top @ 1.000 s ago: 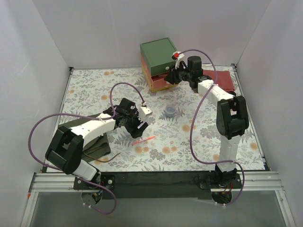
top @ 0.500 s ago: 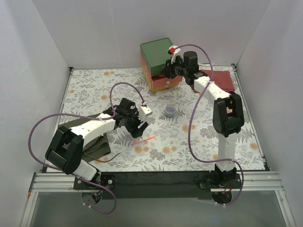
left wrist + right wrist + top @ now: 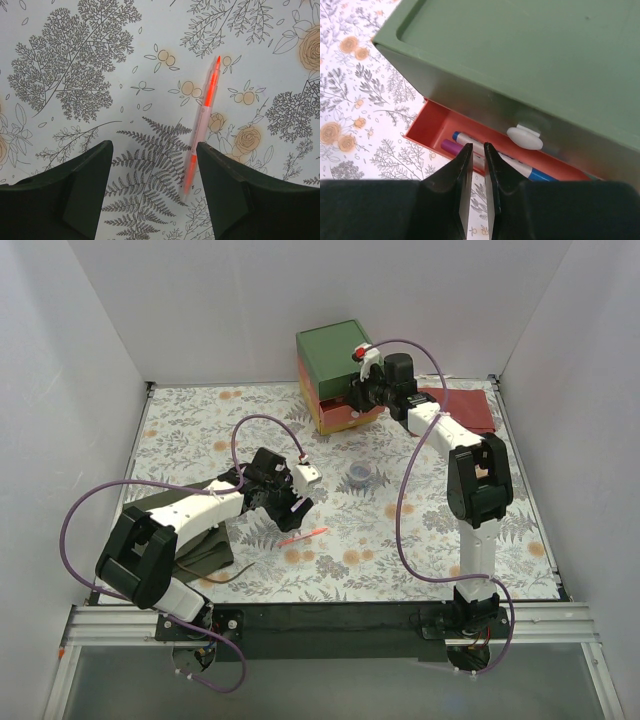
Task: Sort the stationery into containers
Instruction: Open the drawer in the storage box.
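The cube box stands at the back, green on top. Its salmon-red drawer is pulled open and holds a white marker with blue tips and a purple pen. The green drawer's white knob sits just above it. My right gripper is shut and empty, just in front of the open drawer. An orange-red pen lies on the floral mat. My left gripper is open above it, the pen's near end by the right finger. A grey-blue tape roll lies mid-table.
A folded red cloth lies right of the box. An olive-green cloth lies under the left arm. White walls close the table on three sides. Purple cables loop from both arms.
My right gripper has moved back and left, closer to the box's open drawer. The left arm has barely shifted above the orange-red pen.
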